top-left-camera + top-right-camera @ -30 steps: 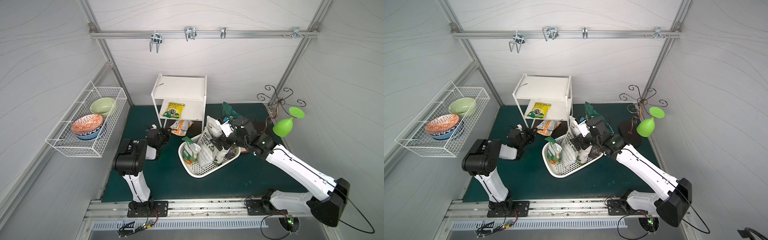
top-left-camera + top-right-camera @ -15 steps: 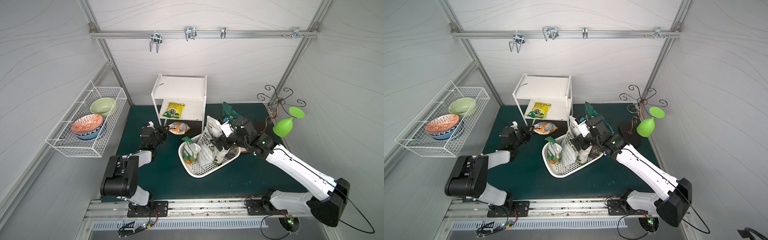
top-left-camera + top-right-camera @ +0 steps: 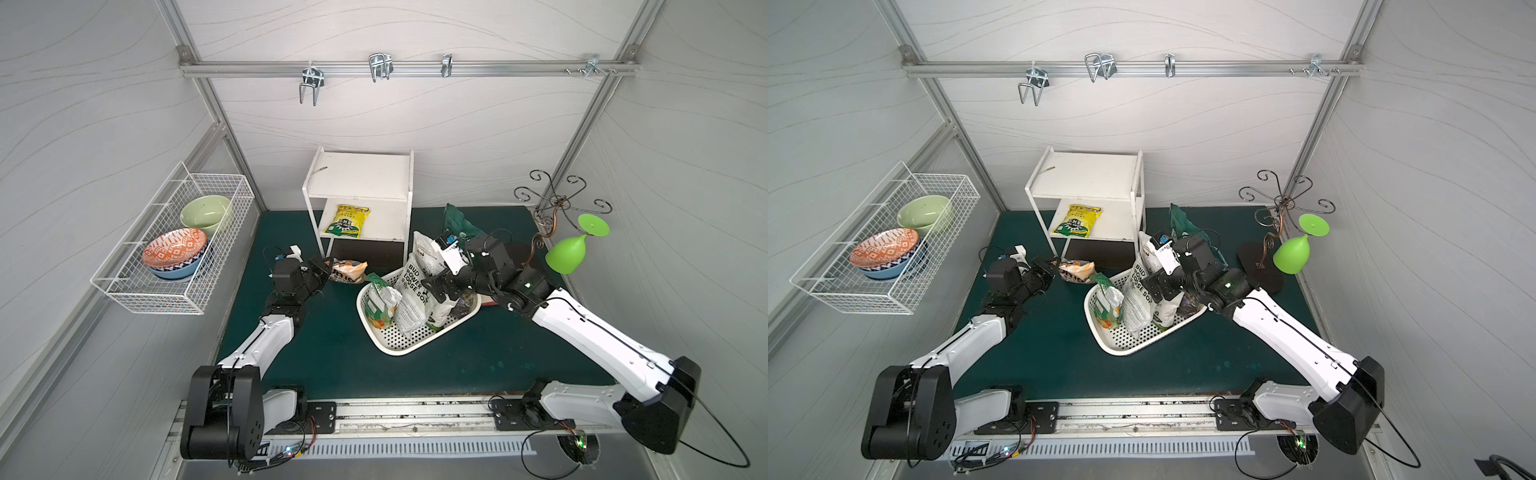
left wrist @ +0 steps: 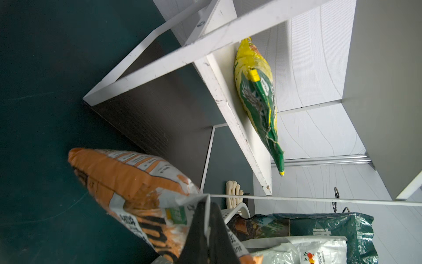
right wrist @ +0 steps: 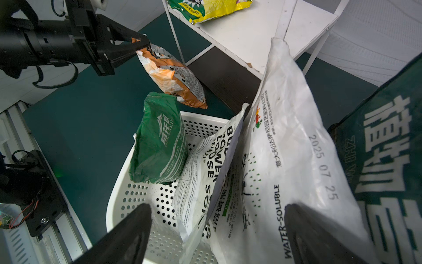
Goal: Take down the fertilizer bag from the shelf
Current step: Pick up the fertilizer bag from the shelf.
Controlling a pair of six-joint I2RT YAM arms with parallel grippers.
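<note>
on the green mat, just off the shelf: left claw pinches the orange bag

across the floor of the cell lies the green mat (image 3: 332, 357). at its back stands the shelf (image 3: 361, 174), its top board bare. a wire basket (image 3: 137, 299) with bowls in it hangs on the side wall, well apart from the shelf. the perforated basket (image 3: 399, 340) sits on the mat just in front of the shelf, tilted, with several bags standing upright in it.

the orange fertilizer bag (image 3: 347, 272) is off the shelf, in front of the dark bottom panel, between the left arm and the perforated basket. the left claw (image 5: 142, 43) is clamped tight on the bag's top edge, and the bag slopes down from it toward the basket rim. whether its low end touches the mat i cannot tell. a yellow bag (image 3: 347, 220) lies flat on the shelf's middle board, apart from both arms.

the right claw (image 5: 215, 210) stands wide over the perforated basket. its fingers (image 5: 132, 228) straddle the white bags (image 5: 274, 160) there, and nothing is gripped.
</note>
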